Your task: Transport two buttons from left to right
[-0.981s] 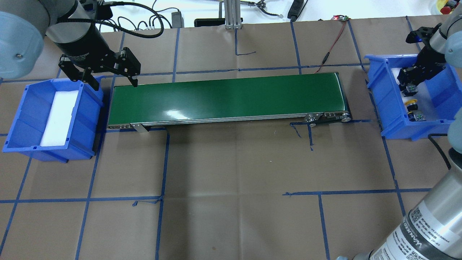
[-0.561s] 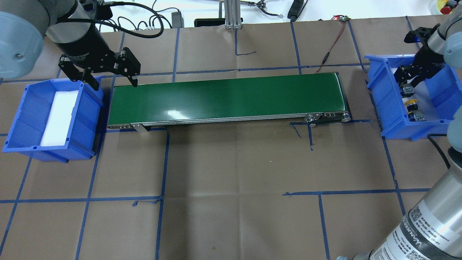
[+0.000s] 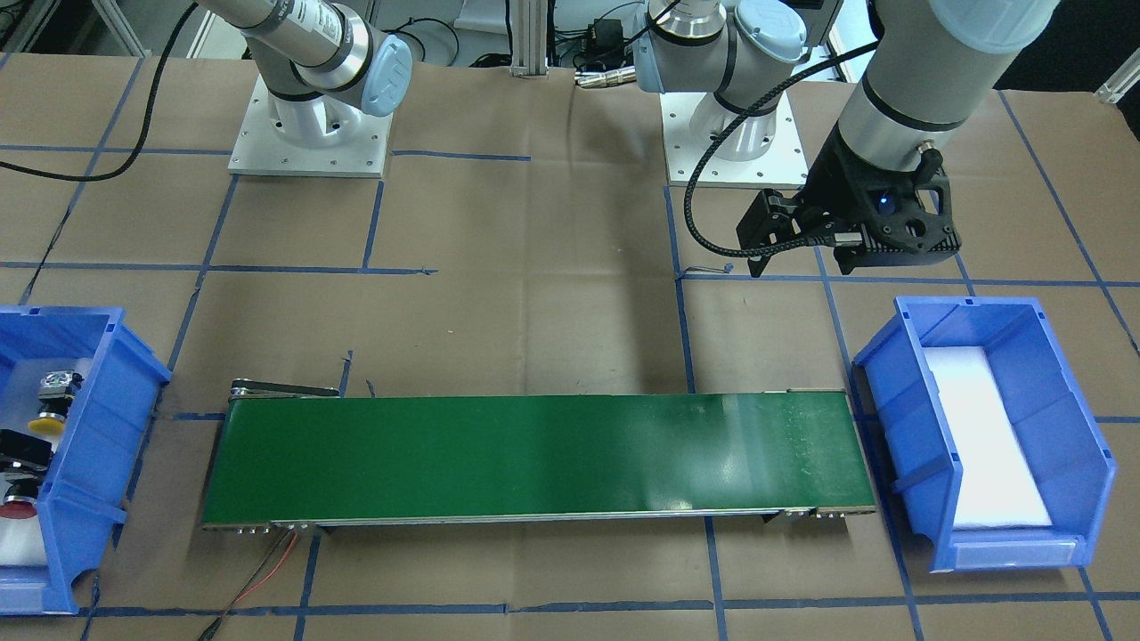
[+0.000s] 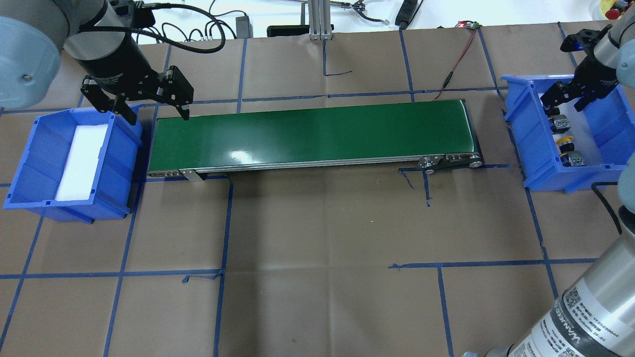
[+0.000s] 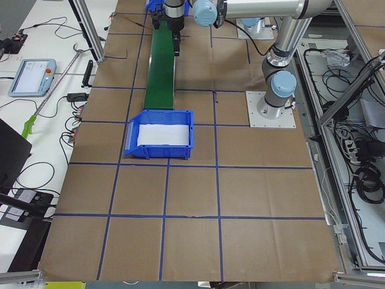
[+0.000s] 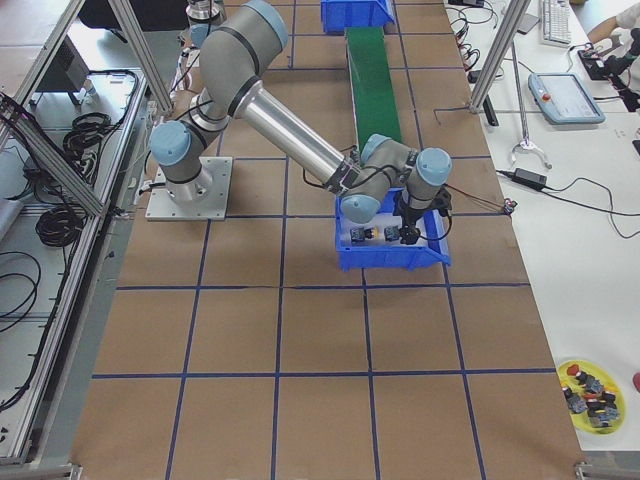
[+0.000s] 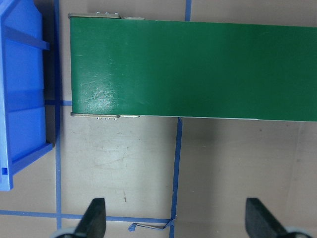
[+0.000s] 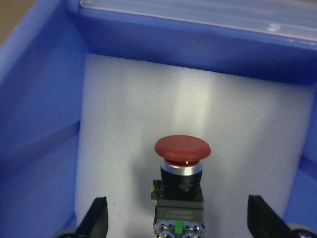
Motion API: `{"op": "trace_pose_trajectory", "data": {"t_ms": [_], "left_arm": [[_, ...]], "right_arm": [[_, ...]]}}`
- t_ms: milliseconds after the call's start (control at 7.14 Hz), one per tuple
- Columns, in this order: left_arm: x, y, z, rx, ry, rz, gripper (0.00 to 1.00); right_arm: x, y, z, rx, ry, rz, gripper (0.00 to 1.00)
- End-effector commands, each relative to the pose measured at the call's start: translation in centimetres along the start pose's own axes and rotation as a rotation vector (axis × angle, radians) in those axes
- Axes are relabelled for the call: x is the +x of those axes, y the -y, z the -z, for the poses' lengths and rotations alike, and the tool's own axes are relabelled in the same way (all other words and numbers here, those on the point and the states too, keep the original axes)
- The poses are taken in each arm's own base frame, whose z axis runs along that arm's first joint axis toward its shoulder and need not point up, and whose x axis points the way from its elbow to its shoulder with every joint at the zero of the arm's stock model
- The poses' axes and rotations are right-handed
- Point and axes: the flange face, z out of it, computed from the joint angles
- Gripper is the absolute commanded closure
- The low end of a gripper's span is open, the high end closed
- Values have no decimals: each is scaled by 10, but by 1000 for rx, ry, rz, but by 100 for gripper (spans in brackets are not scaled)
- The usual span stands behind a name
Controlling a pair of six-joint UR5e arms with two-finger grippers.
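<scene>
The red button point(image 8: 182, 148) lies on white foam in the right blue bin point(image 4: 528, 134), its grey base point(image 4: 561, 123) showing from overhead. Beside it lies the yellow button point(image 4: 565, 143). Both buttons show in the front view, the yellow button point(image 3: 44, 424) and the red button point(image 3: 18, 509). My right gripper point(image 4: 564, 100) hangs open just above the red button, with its fingers point(image 8: 96, 218) apart on either side and touching nothing. My left gripper point(image 4: 158, 117) is open and empty above the bare table beside the belt, near its left end.
A green conveyor belt point(image 4: 312, 134) runs between the two bins. The left bin point(image 3: 899, 418) holds only a white foam pad point(image 4: 82, 161). Brown paper with blue tape lines covers the table. A red wire point(image 4: 454, 64) trails from the belt's far right end.
My right gripper has lifted and drawn back from the red button, which stays in the bin. The left arm has not moved.
</scene>
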Motion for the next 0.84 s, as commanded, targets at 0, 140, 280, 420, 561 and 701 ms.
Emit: {"op": "trace_pose_trajectory", "data": {"t_ms": [0,140,280,420,561,701], "left_arm": [[0,0,0,1,1,2,1],[0,0,-1,-1,1,2,1],[0,0,1,2,-1,2,1],[0,0,0,-1,1,2,1],[0,0,0,1,-1,2,1],[0,0,1,1,-1,2,1]], "right_arm": [[-15,-12,77,86,-59,-61,0],[-34,-27,122,127,-72,-80,0],[-61,-46,171,169,-62,-72,0],[-113,-58,187,172,41,-16,0],[-163,-78,203,137,84,25,0],[-210,-82,211,151,116,16,0]]}}
